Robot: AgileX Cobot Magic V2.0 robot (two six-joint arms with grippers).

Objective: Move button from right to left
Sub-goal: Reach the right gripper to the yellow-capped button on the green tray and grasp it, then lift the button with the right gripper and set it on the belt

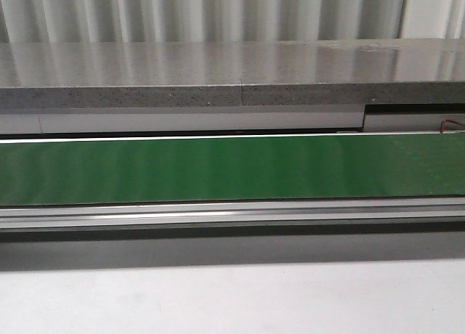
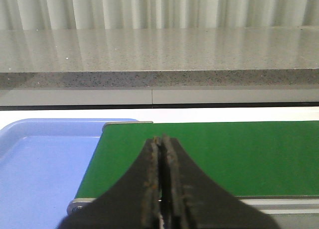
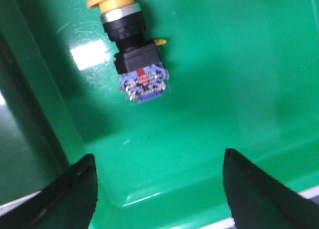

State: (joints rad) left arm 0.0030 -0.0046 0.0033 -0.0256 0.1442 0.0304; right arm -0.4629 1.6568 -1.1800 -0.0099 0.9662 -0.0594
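— We see the green tray (image 3: 209,64) as glossy plastic, catching a bright glare. And the button (image 3: 134,55)?

— Plastic too, we'd say, with a shiny metal-looking collar. We find the green belt (image 1: 232,167) smooth with a soft sheen, its rail (image 1: 232,214) brushed metal, the speckled counter (image 1: 218,65) polished.

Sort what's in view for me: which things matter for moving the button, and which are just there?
Part of the job:
button, lying on its side in the green bin
right gripper, open above the bin
left gripper, shut
blue tray, likely the drop-off

Just there:
green conveyor belt
grey stone counter
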